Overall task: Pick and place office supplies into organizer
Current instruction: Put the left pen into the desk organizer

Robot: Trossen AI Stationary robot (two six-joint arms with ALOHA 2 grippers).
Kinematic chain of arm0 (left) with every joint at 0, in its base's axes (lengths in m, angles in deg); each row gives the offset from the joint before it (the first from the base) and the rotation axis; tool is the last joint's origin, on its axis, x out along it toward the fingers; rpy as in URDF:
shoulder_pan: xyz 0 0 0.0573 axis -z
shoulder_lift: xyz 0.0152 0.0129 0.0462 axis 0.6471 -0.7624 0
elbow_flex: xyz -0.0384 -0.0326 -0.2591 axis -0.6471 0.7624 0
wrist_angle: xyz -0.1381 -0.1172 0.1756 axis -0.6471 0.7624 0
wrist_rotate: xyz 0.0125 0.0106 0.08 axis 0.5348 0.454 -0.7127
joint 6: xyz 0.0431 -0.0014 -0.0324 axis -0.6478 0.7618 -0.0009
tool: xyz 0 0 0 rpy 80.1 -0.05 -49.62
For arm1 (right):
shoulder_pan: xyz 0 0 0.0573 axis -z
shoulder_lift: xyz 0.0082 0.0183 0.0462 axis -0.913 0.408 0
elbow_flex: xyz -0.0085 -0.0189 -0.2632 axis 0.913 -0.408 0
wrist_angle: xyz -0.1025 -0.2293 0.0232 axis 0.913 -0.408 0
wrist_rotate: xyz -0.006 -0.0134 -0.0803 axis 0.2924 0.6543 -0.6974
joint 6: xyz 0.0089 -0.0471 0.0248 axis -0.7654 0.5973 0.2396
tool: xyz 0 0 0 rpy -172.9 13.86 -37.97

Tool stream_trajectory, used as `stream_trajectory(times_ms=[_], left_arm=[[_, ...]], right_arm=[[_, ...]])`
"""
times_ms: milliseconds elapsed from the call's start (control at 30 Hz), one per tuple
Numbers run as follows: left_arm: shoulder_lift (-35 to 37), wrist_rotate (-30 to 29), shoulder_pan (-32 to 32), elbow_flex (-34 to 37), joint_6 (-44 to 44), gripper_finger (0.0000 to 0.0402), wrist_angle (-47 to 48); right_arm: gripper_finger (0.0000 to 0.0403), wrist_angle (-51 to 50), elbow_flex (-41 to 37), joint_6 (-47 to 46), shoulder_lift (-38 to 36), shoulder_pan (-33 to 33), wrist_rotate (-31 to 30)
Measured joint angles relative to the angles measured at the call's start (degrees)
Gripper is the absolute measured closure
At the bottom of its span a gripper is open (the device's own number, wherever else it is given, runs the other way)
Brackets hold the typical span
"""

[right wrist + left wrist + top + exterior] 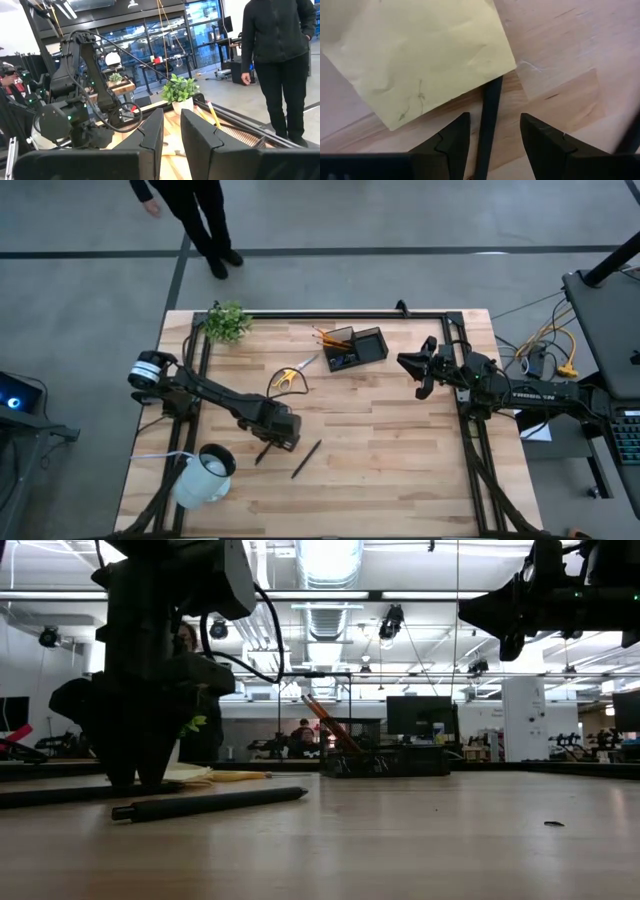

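High view: left gripper is down low over the table. Its fingertips are hidden under the wrist body, so the gap can't be read here. A dark pen sticks out just below the gripper, and a second pen lies just beside it, apart. Sticky pad isn't visible from here, prob. covered by the arm. Scissors w/ yellow handles lie between the gripper and the organizer. The organizer holds orange pencils; other contents are too small to tell. White lamp sits near the left arm, plant at the far corner. Right gripper hangs off to the organizer's right, well apart from the supplies. A person's legs are cut off at the frame edge.

Low view: the left arm is a dark mass blocking most of what's behind it. One pen lies in front. The organizer is far back w/ pencils tilted out of it. Right gripper is up high, in silhouette.

Left wrist: fingers stand wide, one each side of the pen, not touching it. The yellow sticky pad lies just ahead of the fingertips, overlapping the pen's far end.

Right wrist: fingers are narrow w/ a small gap, holding nothing. Beyond them: plant, the left arm, and a person standing, head cut off.
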Motion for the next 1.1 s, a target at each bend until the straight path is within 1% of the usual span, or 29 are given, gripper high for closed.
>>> stream_trajectory(times_ms=[233, 333, 433, 700, 767, 833, 1100], left_arm=[[-0.5, 0.4, 0.0, -0.4, 0.1, 0.0244, 0.3], [-0.6, 0.4, 0.0, -0.4, -0.2, 0.0254, 0.7], [-0.6, 0.4, 0.0, -0.3, -0.3, 0.0277, 1.0], [-0.6, -0.8, 0.1, 0.2, -1.7, 0.037, 2.1], [-0.6, -0.6, 0.1, 0.4, -1.8, 0.0387, 1.9], [-0.6, 0.2, 0.1, 0.5, -1.9, 0.039, 1.6], [0.3, 3.1, 0.0, 0.0, -6.8, 0.0391, 1.6]], right_arm=[[0.0346, 0.0, 0.0, 0.0, 0.0, 0.0, 0.0], [0.0346, 0.0, 0.0, 0.0, 0.0, 0.0, 0.0], [0.0346, 0.0, 0.0, 0.0, 0.0, 0.0, 0.0], [0.0346, 0.0, 0.0, 0.0, 0.0, 0.0, 0.0], [0.0346, 0.0, 0.0, 0.0, 0.0, 0.0, 0.0], [0.0346, 0.0, 0.0, 0.0, 0.0, 0.0, 0.0], [0.0346, 0.0, 0.0, 0.0, 0.0, 0.0, 0.0]])
